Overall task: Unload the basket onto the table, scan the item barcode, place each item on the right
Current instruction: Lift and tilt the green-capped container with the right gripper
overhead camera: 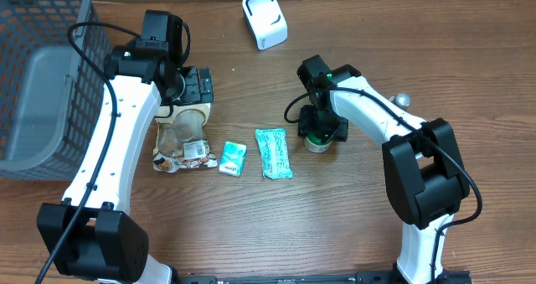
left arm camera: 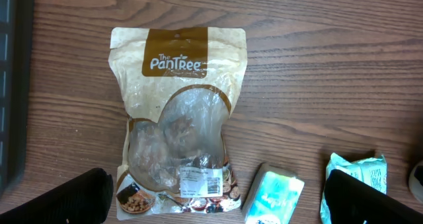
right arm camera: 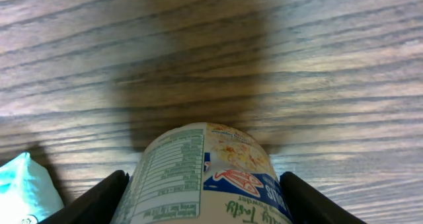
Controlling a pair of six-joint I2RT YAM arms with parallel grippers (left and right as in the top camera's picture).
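Right hand (overhead camera: 321, 126) straddles cup (right arm camera: 198, 178), desk (overhead camera: 469, 58) right of centre; jaws half-open, grip uncertain. Left hand (overhead camera: 197, 87) wide open, empty, over pouch (left arm camera: 175, 118). Risk: round cup slips or tips under off-centre pinch.

Left arm (overhead camera: 117, 142), right arm (overhead camera: 368, 108): white shells, black joints and bases, loose black cables (overhead camera: 84, 33), small green lights, black claw fingers (left arm camera: 370, 197).

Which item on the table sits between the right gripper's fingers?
The round cup with the nutrition label: the right gripper straddles it. The Pantree pouch, small teal packet and long teal packet lie flat, away from it.
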